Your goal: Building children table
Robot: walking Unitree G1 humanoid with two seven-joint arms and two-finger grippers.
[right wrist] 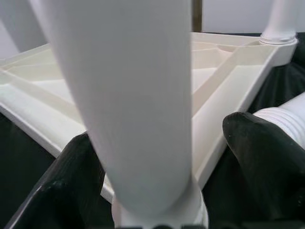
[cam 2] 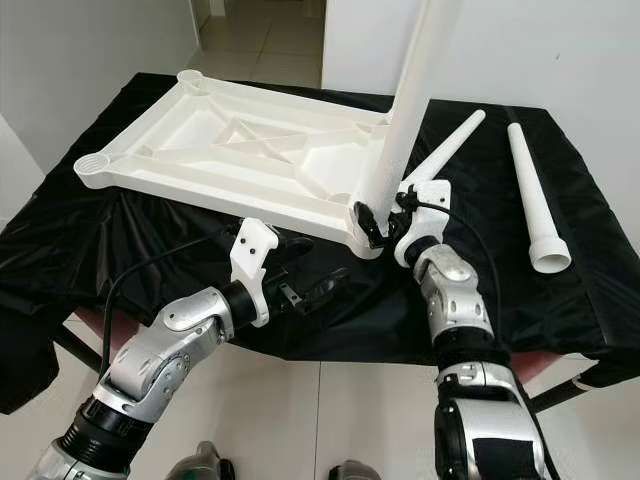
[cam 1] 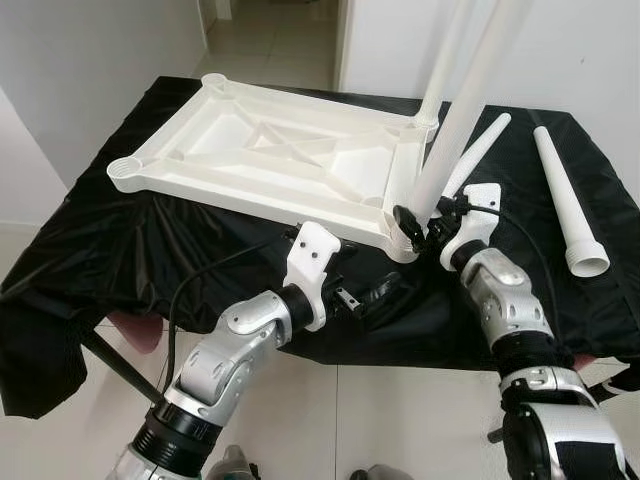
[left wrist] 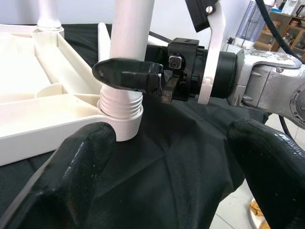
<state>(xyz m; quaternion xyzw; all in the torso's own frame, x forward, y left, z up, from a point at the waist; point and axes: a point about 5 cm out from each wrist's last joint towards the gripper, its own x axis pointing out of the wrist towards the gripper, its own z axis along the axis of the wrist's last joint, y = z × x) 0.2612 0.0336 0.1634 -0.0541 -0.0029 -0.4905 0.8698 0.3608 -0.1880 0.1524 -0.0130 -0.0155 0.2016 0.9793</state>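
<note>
Right gripper (cam 2: 378, 222) is open around the white table leg (cam 2: 405, 110) just above its threaded base, leg upright in the near corner socket of the upturned table frame (cam 2: 240, 150). Left gripper (cam 2: 315, 285) hovers spread, just beside it.

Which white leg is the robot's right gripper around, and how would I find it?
Find the upside-down white table top on the black cloth. At its near right corner, one leg stands upright with the right gripper around its base. Two others lie flat; a third stands at the far corner.
</note>
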